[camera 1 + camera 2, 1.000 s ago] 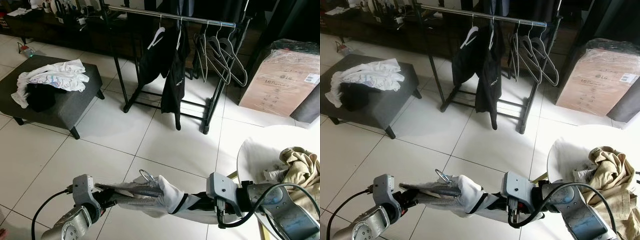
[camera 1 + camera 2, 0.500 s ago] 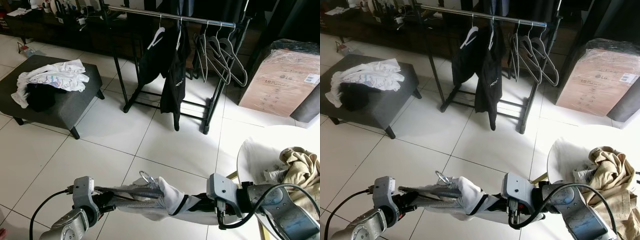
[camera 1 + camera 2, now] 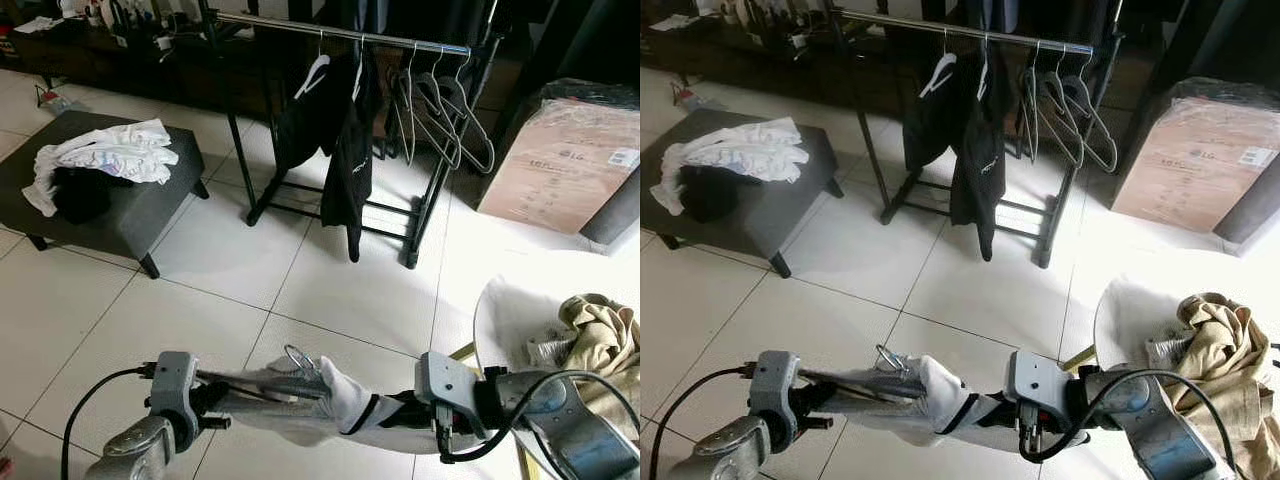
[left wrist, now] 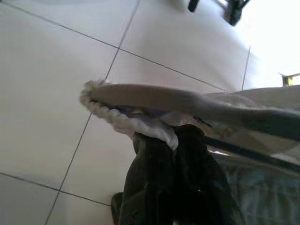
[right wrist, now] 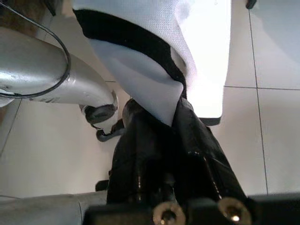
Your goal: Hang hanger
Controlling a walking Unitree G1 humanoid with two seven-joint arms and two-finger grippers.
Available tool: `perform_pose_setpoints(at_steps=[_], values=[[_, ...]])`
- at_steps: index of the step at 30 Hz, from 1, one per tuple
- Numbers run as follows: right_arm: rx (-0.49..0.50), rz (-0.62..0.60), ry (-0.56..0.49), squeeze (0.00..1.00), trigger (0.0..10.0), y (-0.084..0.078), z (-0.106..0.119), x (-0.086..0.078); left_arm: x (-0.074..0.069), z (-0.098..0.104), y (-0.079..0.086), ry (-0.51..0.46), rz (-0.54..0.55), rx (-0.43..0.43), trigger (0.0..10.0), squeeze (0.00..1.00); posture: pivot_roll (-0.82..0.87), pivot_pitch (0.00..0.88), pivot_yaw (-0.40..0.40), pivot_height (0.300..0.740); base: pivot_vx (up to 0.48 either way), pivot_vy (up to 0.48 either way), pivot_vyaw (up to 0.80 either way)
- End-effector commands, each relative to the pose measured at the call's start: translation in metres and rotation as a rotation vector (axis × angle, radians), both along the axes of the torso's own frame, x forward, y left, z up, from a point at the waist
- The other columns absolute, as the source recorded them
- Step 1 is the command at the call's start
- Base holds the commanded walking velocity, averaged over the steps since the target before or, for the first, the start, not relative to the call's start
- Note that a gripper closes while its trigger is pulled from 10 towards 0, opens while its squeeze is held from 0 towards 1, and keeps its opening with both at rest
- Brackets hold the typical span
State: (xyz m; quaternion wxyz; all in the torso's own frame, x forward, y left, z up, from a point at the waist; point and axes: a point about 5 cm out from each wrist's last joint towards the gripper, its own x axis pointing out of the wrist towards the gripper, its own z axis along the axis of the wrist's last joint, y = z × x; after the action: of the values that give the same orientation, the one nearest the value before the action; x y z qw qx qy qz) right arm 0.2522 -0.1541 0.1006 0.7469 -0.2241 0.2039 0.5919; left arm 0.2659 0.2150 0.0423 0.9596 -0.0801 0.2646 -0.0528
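Fingers of the left gripper (image 4: 161,140) and right gripper (image 5: 157,115) are closed on a white garment with black trim (image 3: 345,400), held low above the tiled floor (image 3: 200,250). Its thin metal hanger hook (image 3: 298,355) could slip before the distant steel clothes rail (image 3: 340,33) is reached.

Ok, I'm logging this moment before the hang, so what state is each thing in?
White garment: on a hanger, held between both grippers above the floor.
Hanger hook: free, on no rail.
Left gripper: shut on the garment.
Right gripper: shut on the garment.
Rail: carries dark clothes and bare hangers.
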Motion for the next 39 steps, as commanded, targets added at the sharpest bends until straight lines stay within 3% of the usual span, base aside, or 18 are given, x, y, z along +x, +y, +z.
perform_pose_setpoints(at_steps=[1,5,6,14,15,28,29,38,39], values=[[-0.005,0.010,-0.001,0.00,0.0,0.000,-0.001,-0.001,-0.003,-0.004,0.003,0.024,0.050,-0.035,10.0,0.00,-0.06,0.206,-0.024,0.740,0.000,0.000,0.00],[-0.003,0.011,0.000,0.00,0.0,0.000,-0.001,-0.001,-0.002,-0.001,-0.006,0.009,0.017,-0.116,10.0,0.00,-0.06,0.206,-0.024,0.740,0.000,0.000,0.00],[-0.003,0.011,-0.001,0.00,0.0,0.000,-0.001,-0.001,-0.002,0.000,-0.010,0.008,0.010,-0.148,10.0,1.00,-0.07,0.208,-0.024,0.740,0.000,0.000,0.00],[-0.003,0.012,0.000,0.00,0.0,0.000,-0.001,-0.001,-0.002,0.001,-0.011,0.014,0.007,-0.169,10.0,1.00,-0.06,0.212,-0.024,0.740,0.000,0.000,0.00],[-0.003,0.014,0.000,0.00,0.0,0.000,-0.001,-0.001,-0.002,0.001,-0.012,0.016,0.006,-0.172,10.0,0.00,-0.06,0.212,-0.024,0.740,0.000,0.000,0.00],[-0.003,0.015,0.000,0.00,0.0,0.000,-0.001,-0.001,-0.001,0.002,-0.006,0.015,0.087,-0.269,10.0,0.00,-0.06,0.214,-0.024,0.740,0.000,0.000,0.00],[-0.003,0.015,0.000,0.00,0.0,0.000,-0.001,-0.001,-0.001,0.004,-0.008,0.005,0.072,-0.282,10.0,0.98,-0.06,0.215,-0.024,0.740,0.000,0.000,0.00],[0.000,0.016,0.002,0.00,0.0,0.001,-0.001,-0.001,-0.002,0.005,-0.012,0.005,0.072,-0.290,10.0,1.00,-0.06,0.215,-0.024,0.740,0.000,0.000,0.00],[-0.001,0.016,0.002,0.00,0.0,0.001,-0.001,-0.001,-0.002,0.005,-0.012,0.007,0.072,-0.291,10.0,0.49,-0.06,0.215,-0.024,0.740,0.000,0.000,0.00]])
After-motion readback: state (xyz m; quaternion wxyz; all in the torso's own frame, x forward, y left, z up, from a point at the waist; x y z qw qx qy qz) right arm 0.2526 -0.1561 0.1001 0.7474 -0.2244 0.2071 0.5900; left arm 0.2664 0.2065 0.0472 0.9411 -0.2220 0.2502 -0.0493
